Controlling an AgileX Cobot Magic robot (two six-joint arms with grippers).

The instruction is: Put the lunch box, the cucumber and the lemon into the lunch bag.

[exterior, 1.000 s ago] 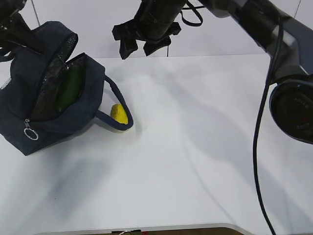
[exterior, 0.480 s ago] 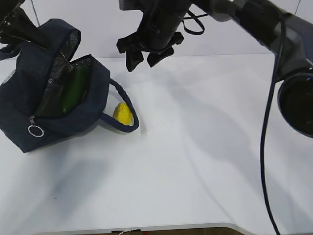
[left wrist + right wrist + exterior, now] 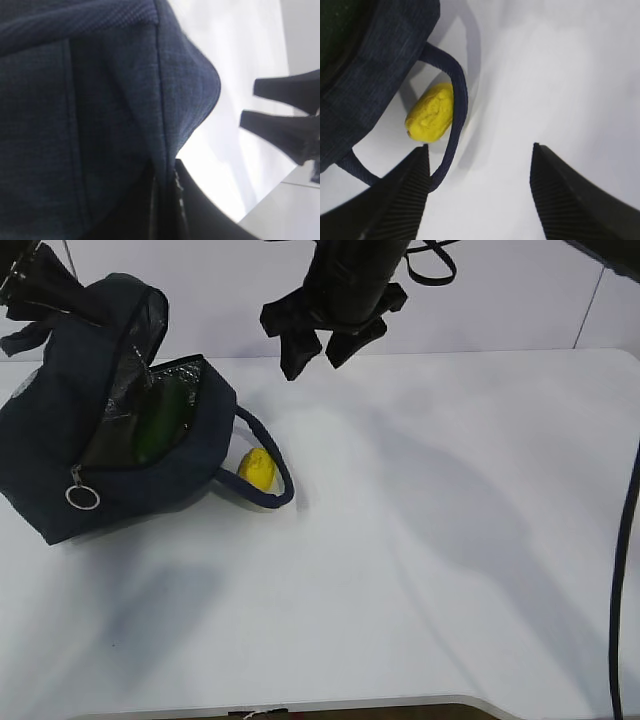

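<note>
**Lemon is the last item out; right arm poised to fetch it**

The lunch bag (image 3: 110,440) fills the left of the exterior frame, mouth open, its flap pinched up by the left gripper (image 3: 40,285) at the upper left corner; in the left wrist view the jaws are closed tight on a fold of the navy fabric. The right gripper (image 3: 315,340) hangs at the upper middle, jaws spread wide and empty. The cucumber (image 3: 160,420) already lies inside the bag. The lemon (image 3: 258,469) sits on the table (image 3: 450,540), ringed by the bag's handle loop (image 3: 275,465).

The step in hand looks to be the lemon pick. The next move calls for a descent that straddles the lemon without snagging the strap touching it.

The lunch box cannot be made out; it may lie under the cucumber. The bag's interior is mostly shadow.
</note>
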